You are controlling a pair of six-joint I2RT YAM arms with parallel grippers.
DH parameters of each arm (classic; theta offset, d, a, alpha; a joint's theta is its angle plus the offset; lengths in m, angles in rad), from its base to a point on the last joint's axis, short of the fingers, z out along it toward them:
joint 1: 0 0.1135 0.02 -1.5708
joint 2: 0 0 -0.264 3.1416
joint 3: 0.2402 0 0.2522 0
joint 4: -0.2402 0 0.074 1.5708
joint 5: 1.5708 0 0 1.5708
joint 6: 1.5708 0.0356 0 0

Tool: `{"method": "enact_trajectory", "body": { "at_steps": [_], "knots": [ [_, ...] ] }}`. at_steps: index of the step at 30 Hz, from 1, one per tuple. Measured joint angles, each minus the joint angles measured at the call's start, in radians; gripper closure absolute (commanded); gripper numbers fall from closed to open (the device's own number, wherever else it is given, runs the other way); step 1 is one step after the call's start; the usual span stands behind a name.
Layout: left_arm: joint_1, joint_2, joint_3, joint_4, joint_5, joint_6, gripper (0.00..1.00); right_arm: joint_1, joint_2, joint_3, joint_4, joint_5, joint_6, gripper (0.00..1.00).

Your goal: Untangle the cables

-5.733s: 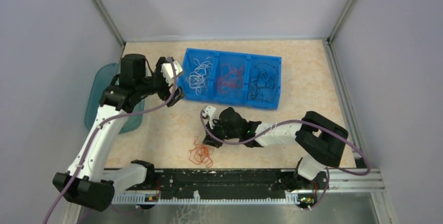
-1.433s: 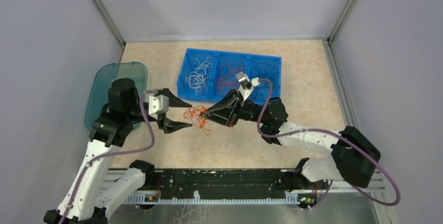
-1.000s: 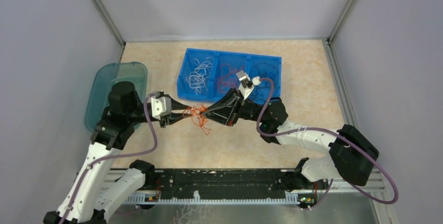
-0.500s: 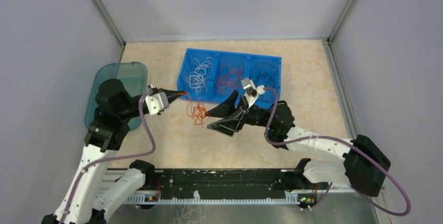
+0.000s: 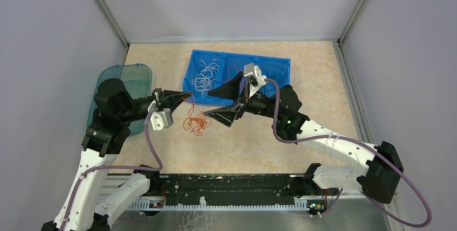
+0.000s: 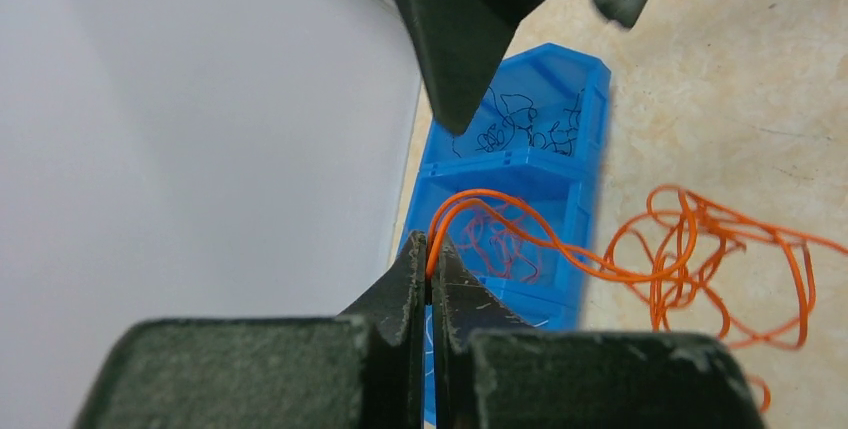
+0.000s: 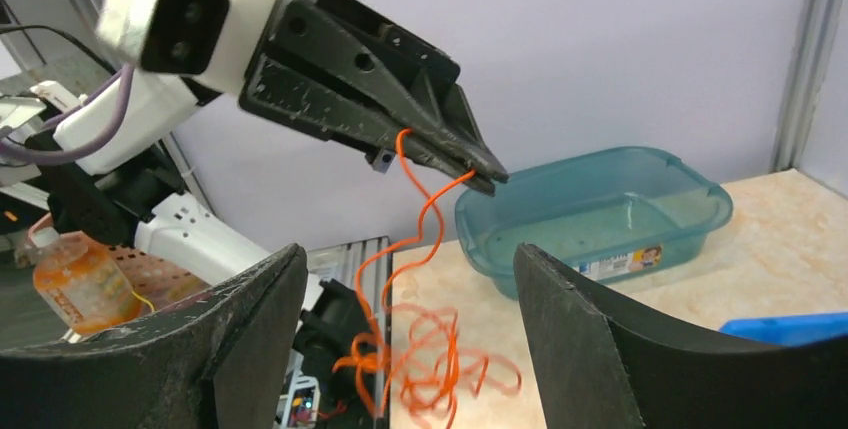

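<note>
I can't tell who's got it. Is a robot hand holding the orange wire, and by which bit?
The left gripper pinches the orange wire by a loop at the top; the rest dangles. The right gripper is open and empty.

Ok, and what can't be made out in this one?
- Strand count in the orange cables: too small in the top view, loops overlapping in both wrist views.
- Middle compartment of the blue tray: partly covered by the right gripper in the top view.
- Far end of the tangle: cut off by the left wrist view's right edge.
- Teal tub label: too small to read, right wrist view.
</note>
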Motion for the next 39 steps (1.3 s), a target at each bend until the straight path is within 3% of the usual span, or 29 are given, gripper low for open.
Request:
{"method": "enact_trajectory", "body": {
  "at_steps": [8, 17, 31, 39],
  "knots": [
    [0.0, -0.008, 0.0, -0.018, 0.021, 0.039, 0.98, 0.006, 0.201, 0.041, 0.152, -0.057, 0.144, 0.53],
    [0.0, -0.012, 0.002, -0.03, 0.054, 0.01, 0.98, 0.027, 0.275, 0.042, 0.268, -0.054, 0.255, 0.53],
    [0.0, -0.012, 0.003, -0.031, 0.068, -0.008, 0.98, 0.121, 0.376, 0.093, 0.283, -0.041, 0.273, 0.58],
    [0.0, 0.019, 0.061, 0.061, 0.082, -0.182, 0.98, 0.134, 0.468, 0.105, 0.318, -0.034, 0.297, 0.62]
  ]
}}
